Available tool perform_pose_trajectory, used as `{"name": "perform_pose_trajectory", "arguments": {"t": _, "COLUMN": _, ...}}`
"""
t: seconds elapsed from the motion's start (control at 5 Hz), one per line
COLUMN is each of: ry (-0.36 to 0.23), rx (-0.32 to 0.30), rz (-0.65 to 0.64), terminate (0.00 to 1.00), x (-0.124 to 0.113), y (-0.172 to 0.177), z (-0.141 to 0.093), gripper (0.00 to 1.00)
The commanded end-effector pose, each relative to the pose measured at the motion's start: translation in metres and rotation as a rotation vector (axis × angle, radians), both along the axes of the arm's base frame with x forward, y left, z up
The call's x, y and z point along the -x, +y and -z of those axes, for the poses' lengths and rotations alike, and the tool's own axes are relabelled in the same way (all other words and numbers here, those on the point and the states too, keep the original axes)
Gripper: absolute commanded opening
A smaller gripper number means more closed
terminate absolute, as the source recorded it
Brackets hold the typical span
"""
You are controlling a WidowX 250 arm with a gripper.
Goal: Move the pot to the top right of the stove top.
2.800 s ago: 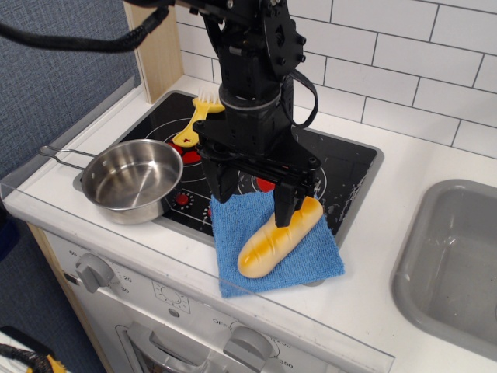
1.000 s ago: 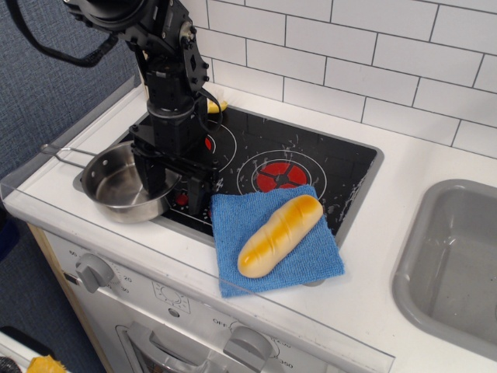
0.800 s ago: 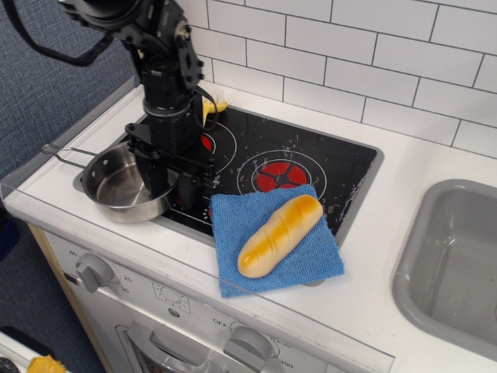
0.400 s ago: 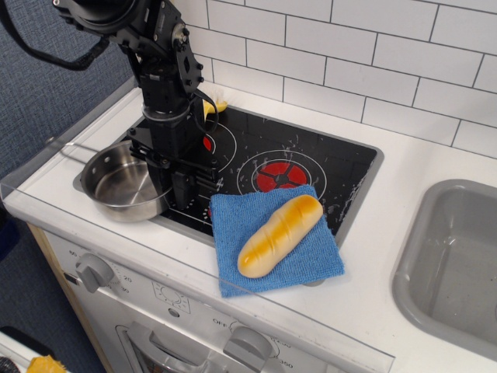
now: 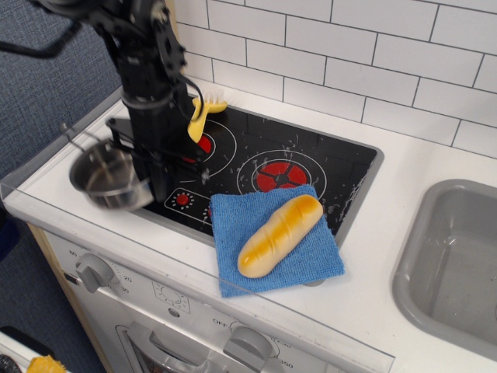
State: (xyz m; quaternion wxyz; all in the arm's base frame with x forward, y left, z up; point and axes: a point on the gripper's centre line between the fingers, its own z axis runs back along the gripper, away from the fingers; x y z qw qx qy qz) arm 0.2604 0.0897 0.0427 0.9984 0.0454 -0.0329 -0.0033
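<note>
The pot (image 5: pixel 105 179), a small shiny steel saucepan, hangs lifted and a little tilted over the front left corner of the stove top (image 5: pixel 326 159). Its thin wire handle (image 5: pixel 75 139) points to the back left. My gripper (image 5: pixel 158 183) comes down from above and is shut on the pot's right rim. The stove top is black glass with white rings and red burner centres. Its back right part shows bare black glass.
A yellow plastic utensil (image 5: pixel 199 116) lies on the back left burner behind my arm. A bread loaf (image 5: pixel 279 235) rests on a blue cloth (image 5: pixel 318 260) over the stove's front right edge. A grey sink basin (image 5: pixel 454 260) is at the right. A tiled wall stands behind.
My gripper moved left from the cloth to the pot, closed on its right rim and lifted it. The pot now hangs higher and further left than before.
</note>
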Motion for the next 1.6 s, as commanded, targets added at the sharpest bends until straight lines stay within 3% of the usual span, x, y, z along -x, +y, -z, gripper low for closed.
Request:
{"name": "perform_pose_trajectory", "arguments": {"t": 0.0, "ry": -0.135, "rx": -0.018, "rz": 0.015, "terminate": 0.0, "x": -0.038, "y": -0.044, "z": -0.065, "gripper": 0.0}}
{"name": "perform_pose_trajectory", "arguments": {"t": 0.2, "ry": -0.149, "rx": 0.059, "rz": 0.003, "terminate": 0.0, "x": -0.075, "y": -0.09, "z": -0.068, "gripper": 0.0}}
{"name": "perform_pose_trajectory", "arguments": {"t": 0.6, "ry": -0.157, "rx": 0.095, "rz": -0.033, "terminate": 0.0, "x": -0.109, "y": -0.156, "z": -0.051, "gripper": 0.0}}
{"name": "perform_pose_trajectory", "arguments": {"t": 1.0, "ry": -0.127, "rx": 0.058, "rz": 0.011, "terminate": 0.0, "x": -0.131, "y": -0.17, "z": -0.022, "gripper": 0.0}}
{"name": "perform_pose_trajectory", "arguments": {"t": 1.4, "ry": -0.146, "rx": 0.036, "rz": 0.039, "terminate": 0.0, "x": -0.149, "y": -0.179, "z": -0.004, "gripper": 0.0}}
